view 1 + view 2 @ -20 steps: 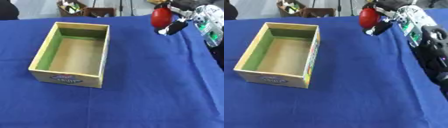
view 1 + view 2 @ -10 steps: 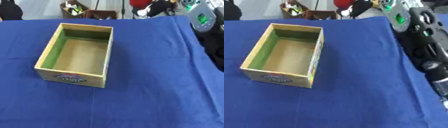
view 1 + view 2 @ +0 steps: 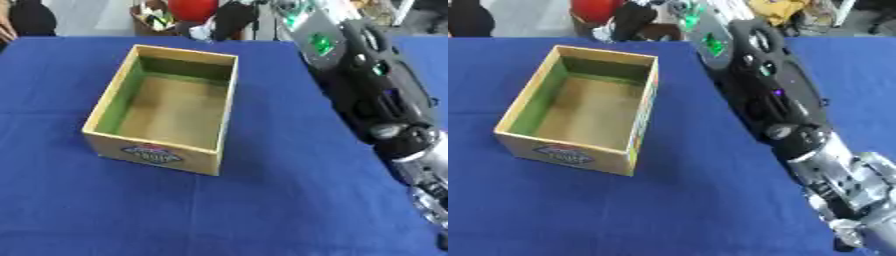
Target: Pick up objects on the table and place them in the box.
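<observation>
The right hand (image 3: 229, 15) is up at the far edge of the worktop (image 3: 262, 200), beyond the box's far end, its dark fingers curled round a red rounded object (image 3: 192, 8) that it carries clear of the blue cloth; only the lower part of that object shows, so I cannot say what it is beyond red and round. The right arm (image 3: 772, 100) runs from the near right corner diagonally up the right side of the worktop to that hand, passing just beside the box's right wall. The step in hand looks to be the carry: the object is lifted and sits above the far edge, not yet over the opening. The box (image 3: 166, 107), an open cardboard carton with a green-tinted inner left wall and a printed label on its near face, stands left of centre with its long side running away from me, turned slightly. Inside, the brown floor appears bare, with nothing in it so far as I can see. The next move, I judge, calls for bringing the hand nearer and a little left until the red object hangs over the opening, lowering it inside the walls, then uncurling the fingers. The left hand shows in neither view.
</observation>
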